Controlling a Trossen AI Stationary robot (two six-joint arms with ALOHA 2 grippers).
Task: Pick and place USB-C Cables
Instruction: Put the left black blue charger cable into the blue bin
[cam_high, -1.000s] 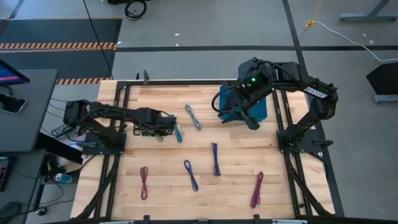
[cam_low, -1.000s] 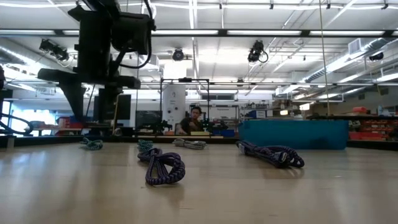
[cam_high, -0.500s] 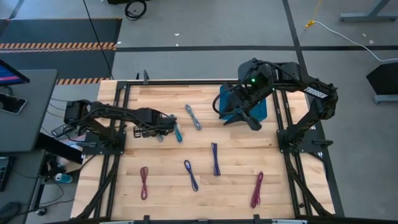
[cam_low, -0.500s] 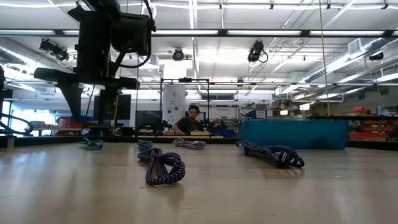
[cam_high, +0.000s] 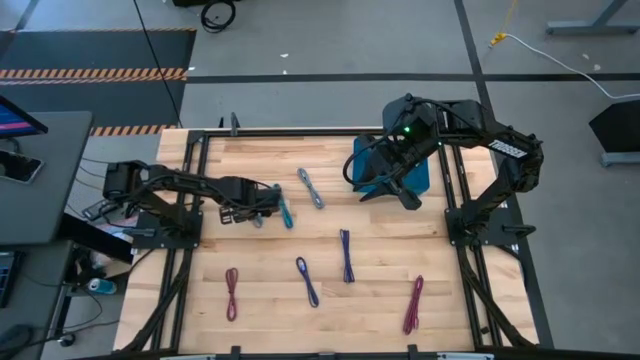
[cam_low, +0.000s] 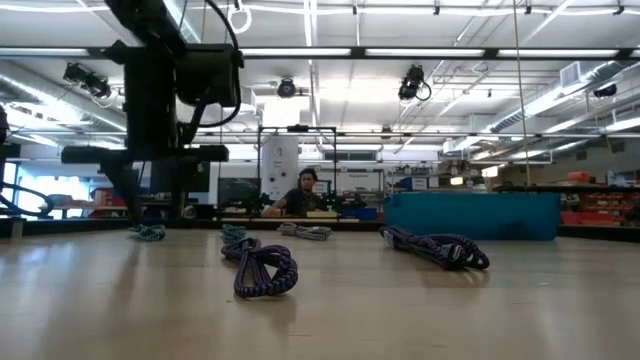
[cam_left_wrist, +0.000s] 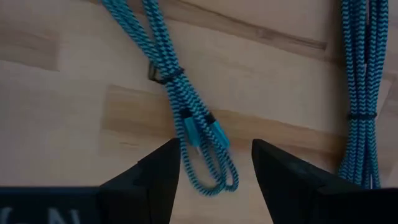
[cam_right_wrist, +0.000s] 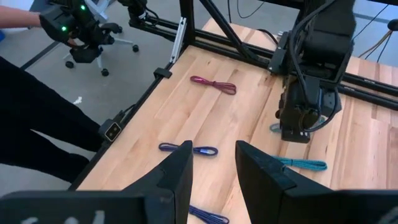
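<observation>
Several short folded USB-C cables lie flat on the wooden table: a teal cable (cam_high: 286, 213), a grey-blue cable (cam_high: 311, 187), two blue-purple cables (cam_high: 346, 255) (cam_high: 306, 281), a maroon cable (cam_high: 231, 292) and a magenta cable (cam_high: 413, 304). My left gripper (cam_high: 268, 212) is open and low over the teal cable. In the left wrist view my left gripper (cam_left_wrist: 214, 149) has one finger on either side of the teal cable's plug end (cam_left_wrist: 200, 134), without plain touch. My right gripper (cam_high: 385, 192) hangs open above the blue bin (cam_high: 420, 175).
The blue bin (cam_low: 470, 215) stands at the table's far right. The grey-blue cable (cam_left_wrist: 364, 93) lies close beside the teal one. Black frame rails (cam_high: 190, 250) run along the table's sides. A person (cam_low: 300, 195) sits in the room far behind the table.
My left gripper has come down toward the teal cable, still open; in the low view its body sits clearly lower than a second ago. The cables and my right arm have kept still.
</observation>
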